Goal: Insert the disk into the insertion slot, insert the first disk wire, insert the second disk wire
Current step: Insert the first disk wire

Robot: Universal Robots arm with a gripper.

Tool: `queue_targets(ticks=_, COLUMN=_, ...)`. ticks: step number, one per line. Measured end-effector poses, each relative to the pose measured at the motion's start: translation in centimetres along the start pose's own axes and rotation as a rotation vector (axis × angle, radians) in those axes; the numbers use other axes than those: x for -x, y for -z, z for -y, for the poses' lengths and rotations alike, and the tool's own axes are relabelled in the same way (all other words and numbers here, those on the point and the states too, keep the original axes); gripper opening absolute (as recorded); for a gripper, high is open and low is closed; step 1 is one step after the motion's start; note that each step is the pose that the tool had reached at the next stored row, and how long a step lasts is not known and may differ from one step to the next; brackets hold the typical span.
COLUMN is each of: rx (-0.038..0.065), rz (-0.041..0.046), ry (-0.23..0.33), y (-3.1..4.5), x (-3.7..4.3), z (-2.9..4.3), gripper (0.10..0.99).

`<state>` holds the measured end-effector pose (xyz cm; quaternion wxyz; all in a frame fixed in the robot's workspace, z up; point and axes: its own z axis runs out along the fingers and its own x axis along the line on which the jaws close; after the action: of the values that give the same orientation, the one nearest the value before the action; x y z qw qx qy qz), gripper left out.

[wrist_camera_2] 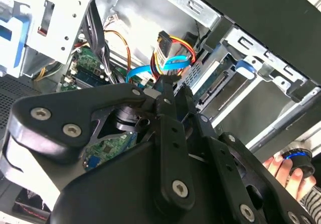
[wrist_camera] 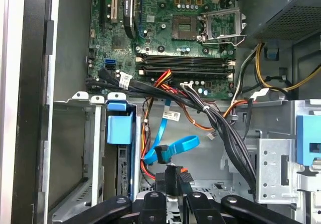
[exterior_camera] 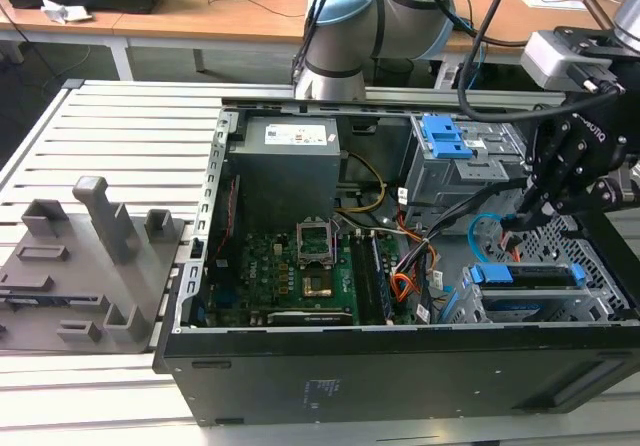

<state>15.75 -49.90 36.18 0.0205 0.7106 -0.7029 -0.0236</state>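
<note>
The disk (exterior_camera: 530, 276) is already in the insertion slot (exterior_camera: 468, 311), tucked in the case's (exterior_camera: 400, 366) corner. Gripper (wrist_camera: 172, 198) looks not yet closed on the first disk wire (wrist_camera: 172, 176) plug just beside it; I'd say it needs squaring to the socket.

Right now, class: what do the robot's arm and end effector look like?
The arm has silver-grey tubular links, a light-blue joint cap and black cables. The end effector is matte black, built of flat jointed bars with silver screws.
</note>
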Motion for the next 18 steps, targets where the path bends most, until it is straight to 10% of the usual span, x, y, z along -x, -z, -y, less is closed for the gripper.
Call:
queue_targets(ticks=14, rx=0.0, rz=-0.0112, ry=-0.009, y=-0.75, x=0.21, z=-0.08, gripper=0.255)
queue_targets(ticks=18, rx=-0.001, rz=-0.0109, ry=-0.01, y=0.4, x=0.22, z=-0.22, gripper=0.318)
